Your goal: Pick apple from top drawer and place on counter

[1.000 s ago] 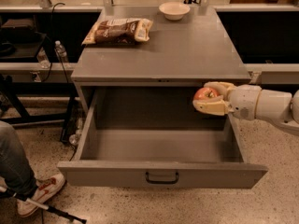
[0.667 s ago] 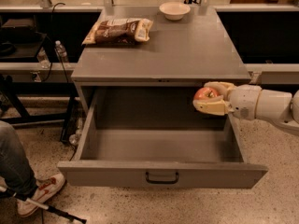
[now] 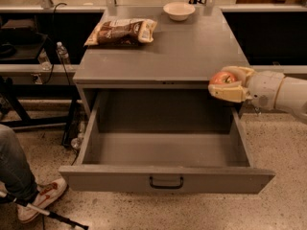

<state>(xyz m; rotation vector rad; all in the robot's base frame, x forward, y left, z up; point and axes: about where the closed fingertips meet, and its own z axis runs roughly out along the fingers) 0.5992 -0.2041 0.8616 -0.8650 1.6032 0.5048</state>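
The drawer [image 3: 120, 178] stood open at 6 o'clock, a sneaker [image 3: 42, 201] on the speckled floor [image 3: 283, 210] at 8. At 3 o'clock, by the grey counter's [image 3: 192, 51] front corner, the gripper [image 3: 218, 83] pinched the apple [image 3: 221, 77], red with yellowish patches. A snack bag [image 3: 122, 31] and bowl [image 3: 178, 10] lay toward 12.

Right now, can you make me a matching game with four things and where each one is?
Things:
1. apple
2. bowl
3. snack bag
4. top drawer

Places or states:
A. at the back edge of the counter, right of the middle
B. pulled open
C. gripped in the end effector, beside the counter's right front corner
D. lying on the counter's left rear part

Pairs: 1-C, 2-A, 3-D, 4-B
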